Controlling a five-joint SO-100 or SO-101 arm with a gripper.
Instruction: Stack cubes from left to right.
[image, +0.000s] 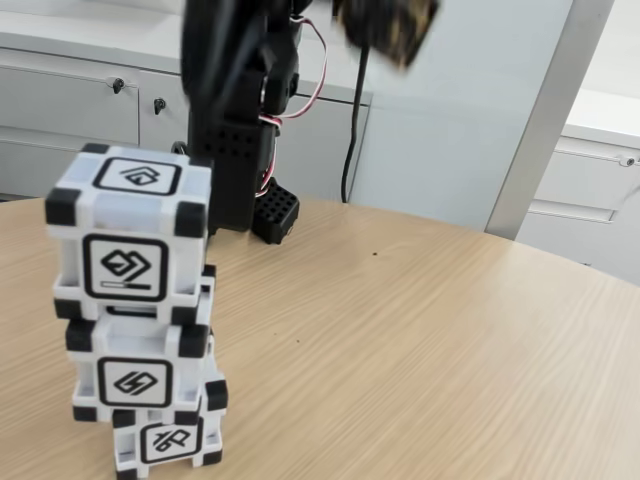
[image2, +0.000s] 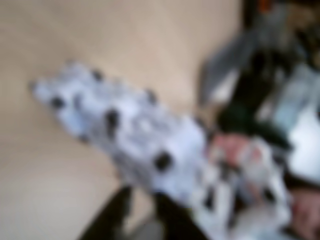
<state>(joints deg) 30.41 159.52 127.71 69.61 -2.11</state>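
Hand (image: 385, 30) raised high above desk's far edge, blurred in fixed view; cannot tell whether released or clenched, appears to carry nothing. Cubes (image: 135, 310) stacked three high near desk's (image: 420, 340) front-left edge, upper ones slightly offset. Judgement: stacking looks done, only arm retreat left.

Arm base (image: 240, 150) stands upright at rear of frame in fixed view: black, perforated housing, red and white servo leads looped at its right side. Upper links rise out of top edge. A dark, motion-blurred part of the arm (image: 385, 25) hangs high at top, right of the base, possibly the wrist end. Wrist view heavily blurred; two dark finger shapes (image2: 107, 217) enter from bottom edge, jaw state unreadable.
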